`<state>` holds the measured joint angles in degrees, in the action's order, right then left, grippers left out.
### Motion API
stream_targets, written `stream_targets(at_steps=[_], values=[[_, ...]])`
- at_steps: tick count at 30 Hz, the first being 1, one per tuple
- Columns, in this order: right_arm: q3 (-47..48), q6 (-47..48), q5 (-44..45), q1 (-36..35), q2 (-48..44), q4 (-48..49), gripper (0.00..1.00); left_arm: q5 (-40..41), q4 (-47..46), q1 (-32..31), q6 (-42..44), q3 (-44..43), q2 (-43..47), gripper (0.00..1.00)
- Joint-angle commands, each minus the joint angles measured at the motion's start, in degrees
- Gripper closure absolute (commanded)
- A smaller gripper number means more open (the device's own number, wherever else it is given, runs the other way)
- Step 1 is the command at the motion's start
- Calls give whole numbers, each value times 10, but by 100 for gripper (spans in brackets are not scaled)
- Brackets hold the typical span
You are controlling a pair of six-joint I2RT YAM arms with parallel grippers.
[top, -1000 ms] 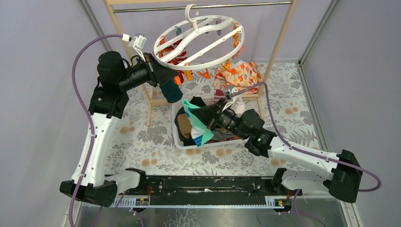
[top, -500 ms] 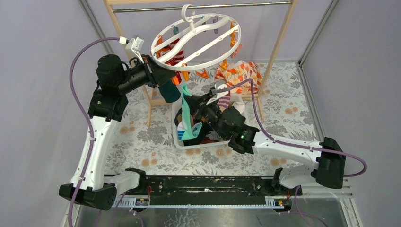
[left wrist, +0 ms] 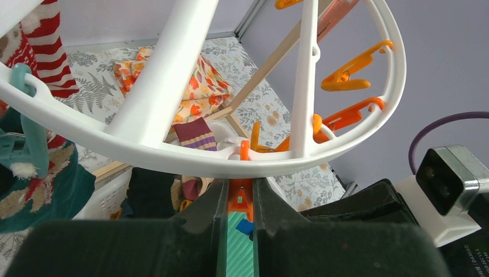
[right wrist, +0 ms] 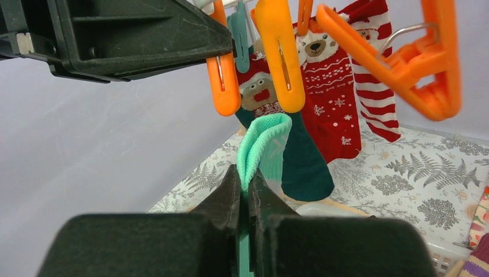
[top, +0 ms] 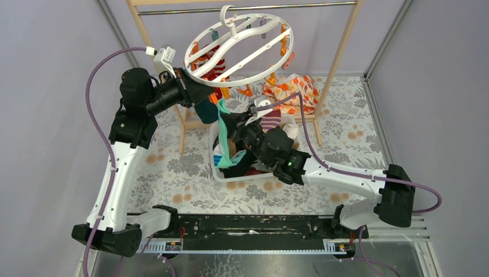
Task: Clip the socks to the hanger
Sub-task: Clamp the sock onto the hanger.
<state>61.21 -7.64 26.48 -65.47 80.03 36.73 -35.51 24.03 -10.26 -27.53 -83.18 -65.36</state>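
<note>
The white ring hanger (top: 290, 41) hangs from the rack bar. My left gripper (top: 211, 97) (left wrist: 239, 187) is shut on one of its orange clips (left wrist: 240, 202) (right wrist: 224, 86), just under the rim. A light green sock (top: 224, 138) (right wrist: 265, 138) is pinched in my shut right gripper (top: 233, 130) (right wrist: 247, 176). Its folded top edge is raised just below that clip and a second orange clip (right wrist: 279, 57). It does not touch either clip. A red bear sock (right wrist: 326, 86), a red-white striped sock (right wrist: 377, 98) and a dark teal sock (right wrist: 305, 164) hang clipped behind.
A white basket (top: 214, 167) holding more socks, one maroon-striped (top: 271, 120), sits under my right arm. The orange leaf-print cloth (top: 291, 86) lies behind it. The wooden rack's legs (top: 340, 46) stand on both sides, and grey walls close in left and right.
My right arm has swung left and up with the green sock, bringing it under the clip in my left gripper. The hanger has tilted slightly. My left arm has barely moved.
</note>
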Motion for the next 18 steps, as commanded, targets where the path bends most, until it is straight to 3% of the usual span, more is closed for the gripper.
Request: stream_targets(at_steps=[1,18], values=[[38,12,1,-3,4,40,100,14,-22,-4,-4,3,9,100],[61,19,-16,-3,15,42,100,37,-30,-10,-12,8,12,100]])
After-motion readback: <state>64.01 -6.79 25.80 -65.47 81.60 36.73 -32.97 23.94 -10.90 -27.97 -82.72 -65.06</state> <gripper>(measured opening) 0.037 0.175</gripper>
